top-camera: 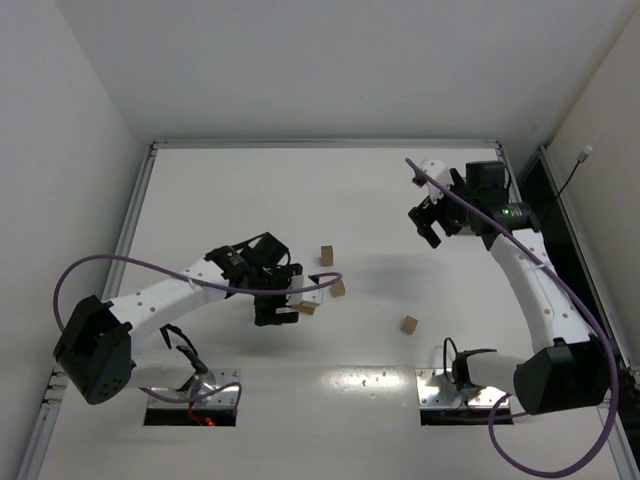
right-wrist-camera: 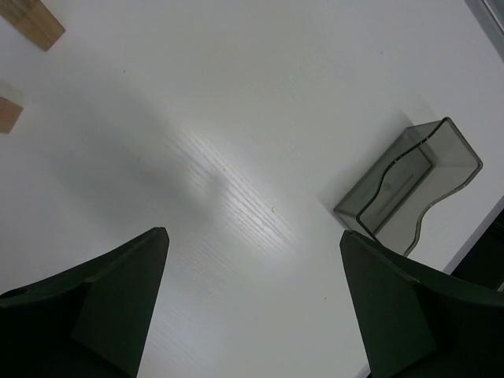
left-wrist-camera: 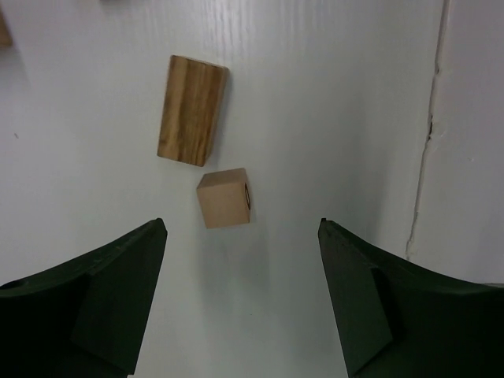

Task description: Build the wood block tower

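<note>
Several light-brown wood blocks lie mid-table. A taller piece (top-camera: 327,256) stands upright, one cube (top-camera: 338,288) is next to it, another (top-camera: 306,309) is half hidden at my left gripper, and one (top-camera: 409,324) sits apart to the right. No taller tower shows. My left gripper (top-camera: 278,300) is open and empty. In the left wrist view it (left-wrist-camera: 240,303) hangs above the table, with a cube (left-wrist-camera: 224,198) just ahead of the fingertips and the longer wooden piece (left-wrist-camera: 192,110) beyond. My right gripper (top-camera: 428,228) is open and empty at the back right, away from the blocks.
In the right wrist view the open right gripper (right-wrist-camera: 252,311) is over bare table. A dark grey translucent plastic box (right-wrist-camera: 409,185) stands near the table edge, and two block corners (right-wrist-camera: 31,20) show at the top left. A table seam (left-wrist-camera: 431,134) runs along the right of the left wrist view.
</note>
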Motion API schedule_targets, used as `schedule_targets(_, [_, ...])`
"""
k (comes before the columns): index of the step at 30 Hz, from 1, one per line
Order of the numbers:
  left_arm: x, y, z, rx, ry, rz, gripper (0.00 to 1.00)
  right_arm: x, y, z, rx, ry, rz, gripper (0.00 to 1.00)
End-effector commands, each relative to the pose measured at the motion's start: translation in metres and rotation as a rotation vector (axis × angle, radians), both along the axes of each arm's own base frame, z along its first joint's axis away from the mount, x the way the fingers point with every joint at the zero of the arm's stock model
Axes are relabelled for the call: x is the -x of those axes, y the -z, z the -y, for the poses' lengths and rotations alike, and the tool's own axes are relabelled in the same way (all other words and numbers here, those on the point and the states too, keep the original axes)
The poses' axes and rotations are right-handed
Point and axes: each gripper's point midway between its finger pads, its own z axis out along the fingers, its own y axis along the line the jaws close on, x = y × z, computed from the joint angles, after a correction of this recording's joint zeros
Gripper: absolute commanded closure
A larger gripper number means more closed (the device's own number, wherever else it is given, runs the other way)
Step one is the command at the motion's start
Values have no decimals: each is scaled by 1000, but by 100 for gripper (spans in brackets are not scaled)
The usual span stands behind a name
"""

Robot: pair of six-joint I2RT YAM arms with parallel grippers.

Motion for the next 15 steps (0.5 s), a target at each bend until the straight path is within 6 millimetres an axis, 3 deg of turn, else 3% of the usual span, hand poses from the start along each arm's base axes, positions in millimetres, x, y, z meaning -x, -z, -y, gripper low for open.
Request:
schedule_targets(1, [-23, -3, 20, 46, 99, 192, 26, -4, -19, 0, -88, 14, 65, 12])
schedule_targets(5, [-39, -1, 34, 66, 126, 241, 27, -4, -15, 7, -106, 29, 44, 12])
schedule_targets(15, [-34, 14, 68, 79, 254, 179, 32, -7, 1, 11, -147, 41, -21, 12])
